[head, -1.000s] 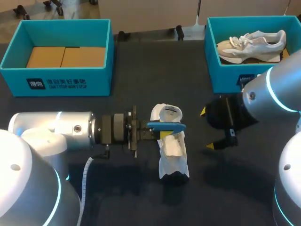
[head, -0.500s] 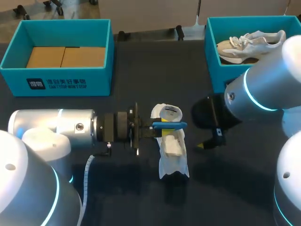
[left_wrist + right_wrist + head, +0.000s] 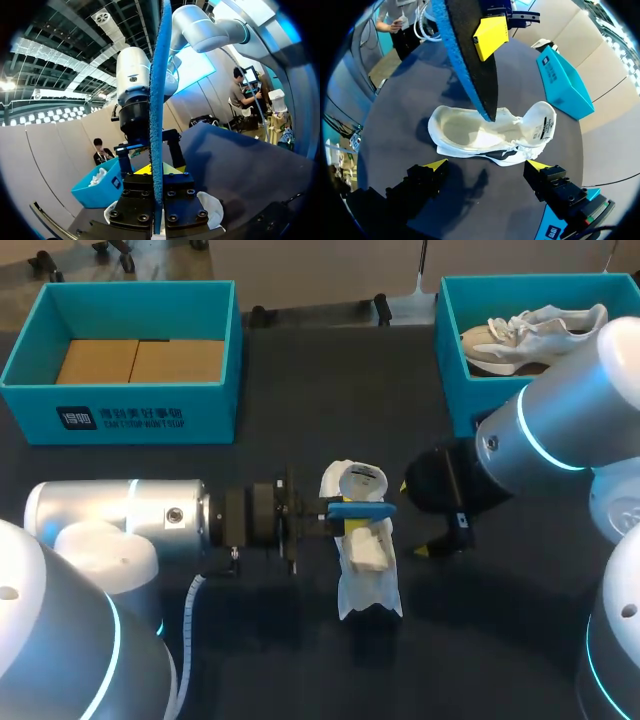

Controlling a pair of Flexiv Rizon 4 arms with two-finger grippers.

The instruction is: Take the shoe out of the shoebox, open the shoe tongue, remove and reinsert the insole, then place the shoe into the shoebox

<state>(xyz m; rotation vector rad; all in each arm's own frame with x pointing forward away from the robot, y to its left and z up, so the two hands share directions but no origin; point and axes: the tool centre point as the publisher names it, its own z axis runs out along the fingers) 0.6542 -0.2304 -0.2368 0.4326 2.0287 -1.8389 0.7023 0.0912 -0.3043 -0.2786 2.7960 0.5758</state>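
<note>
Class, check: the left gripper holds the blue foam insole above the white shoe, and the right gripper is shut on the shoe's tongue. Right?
Not quite. The right wrist view shows the right gripper open, beside the white shoe, touching nothing. The left gripper does hold the blue foam insole above it.

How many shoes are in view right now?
2. One white shoe lies on the table, below the blue insole clamped in the left gripper. The second shoe sits in the right shoebox. The left shoebox shows only cardboard.
</note>
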